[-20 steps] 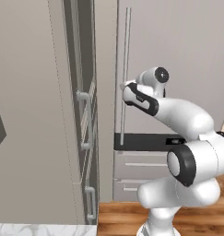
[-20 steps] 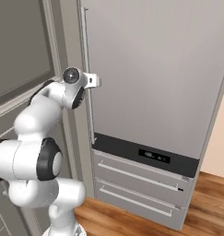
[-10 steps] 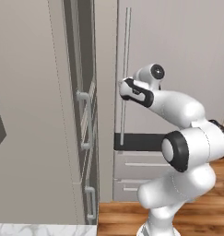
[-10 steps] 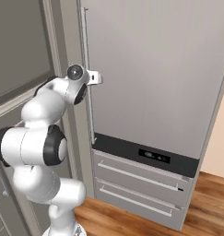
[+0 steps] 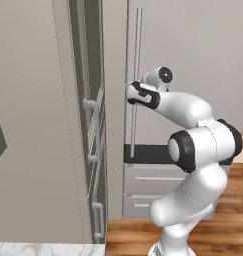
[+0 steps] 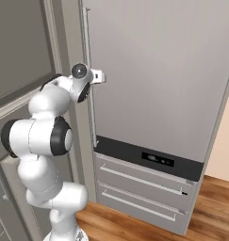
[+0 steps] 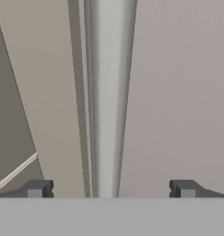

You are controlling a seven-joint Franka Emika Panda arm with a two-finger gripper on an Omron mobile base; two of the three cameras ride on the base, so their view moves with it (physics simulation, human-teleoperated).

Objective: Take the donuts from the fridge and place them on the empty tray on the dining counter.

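Tall cabinet: stood on the far left of the left base view, a plain beige-grey front with small loop handles running down its edge.
Marble counter corner: a sliver of white veined top showed at the bottom left of that same view.
Fridge: light grey, door shut, so the donuts could not be seen.
Fridge handle: the long upright bar ran down the door's left side, right in front of the hand; in the hand view the handle rose straight up the middle.
Gripper: wide open, one dark fingertip left of the bar and the other to its right, the bar sitting between them with clear gaps on both sides. No contact could be seen.
Arm: bent up from the lower right, wrist level with the middle of the handle.
Black panel: a dark strip with a small display crossed the fridge below the door.
Drawers: two grey fronts with bar pulls sat beneath the panel, both shut.
Floor: brown wood planks to the right.
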